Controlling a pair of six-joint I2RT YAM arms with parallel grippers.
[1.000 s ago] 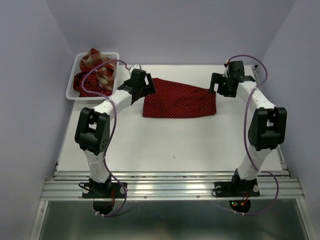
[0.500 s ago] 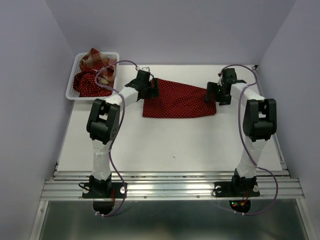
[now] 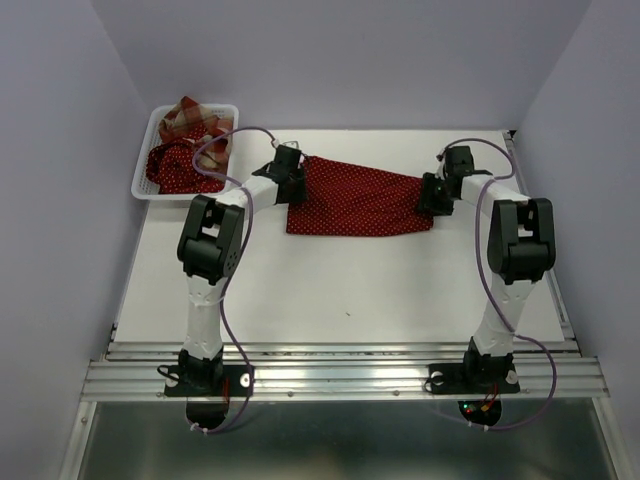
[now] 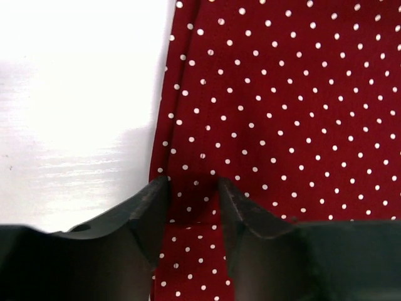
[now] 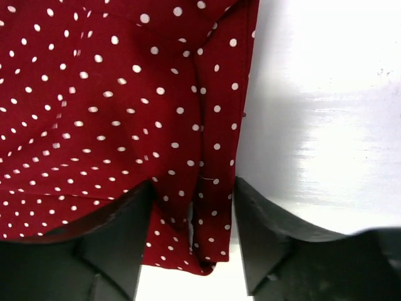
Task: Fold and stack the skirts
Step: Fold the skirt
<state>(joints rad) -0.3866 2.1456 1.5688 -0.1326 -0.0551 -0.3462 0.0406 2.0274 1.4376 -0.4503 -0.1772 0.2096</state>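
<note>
Down at the side edges of the polka-dot skirt (image 3: 358, 200) now. Straddling cloth with left fingers (image 4: 144, 213) and right fingers (image 5: 119, 232), narrowed from wide but still apart (no pinch yet): first fold pending.

Readable writing: none is showing in any of the three views.
Skirt (image 3: 360, 200) on the table: is showing only white dots, no letters.
Basket (image 3: 146, 155) at the far left: is showing no label that can be read.
</note>
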